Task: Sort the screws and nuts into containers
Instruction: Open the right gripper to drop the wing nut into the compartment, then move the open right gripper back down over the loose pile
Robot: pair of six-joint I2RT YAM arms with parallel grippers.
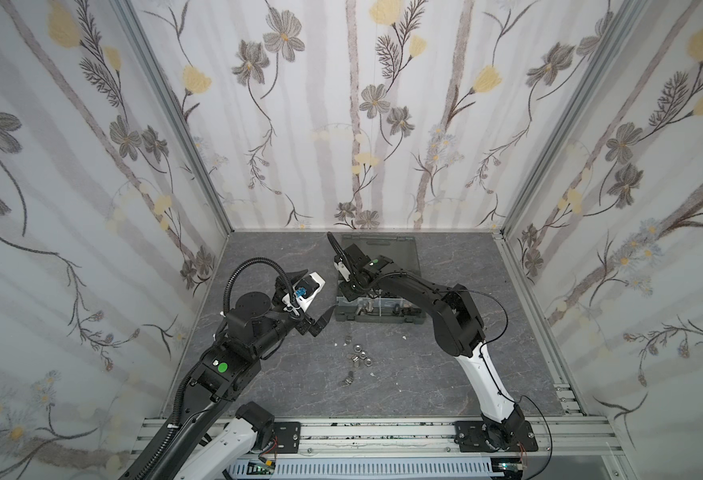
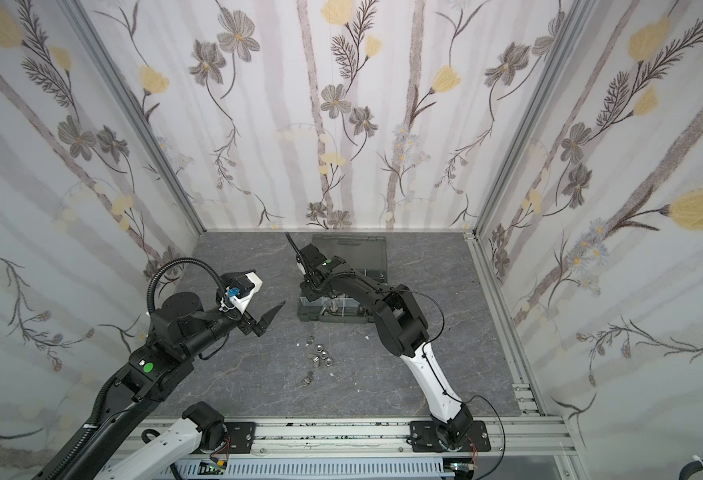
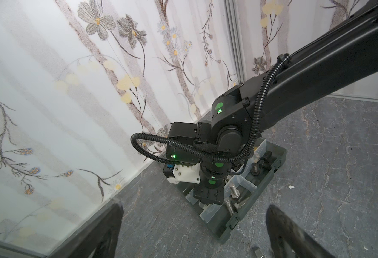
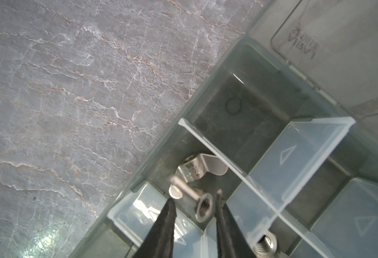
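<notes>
The dark grey organizer case (image 1: 379, 322) (image 2: 337, 322) lies open at the back of the table, its containers (image 4: 235, 125) split by translucent dividers. My right gripper (image 4: 195, 196) hangs open inside a middle compartment along the case's left side. A silver wing nut (image 4: 202, 206) sits between its fingertips, clear of one finger, and a second wing nut (image 4: 197, 167) lies just beyond. Silver screws (image 3: 234, 192) lie in compartments nearer the front wall. Several loose nuts (image 1: 358, 355) (image 2: 320, 357) lie on the table in front of the case. My left gripper (image 1: 325, 321) (image 2: 272, 319) (image 3: 194, 206) hovers wide open and empty, left of the case.
The smoky lid (image 1: 379, 249) lies flat behind the case. A wing nut (image 1: 347, 379) sits apart from the cluster, nearer the front. White specks (image 1: 404, 337) dot the grey marbled table. Flowered walls close in three sides, and a metal rail (image 1: 383, 432) runs along the front.
</notes>
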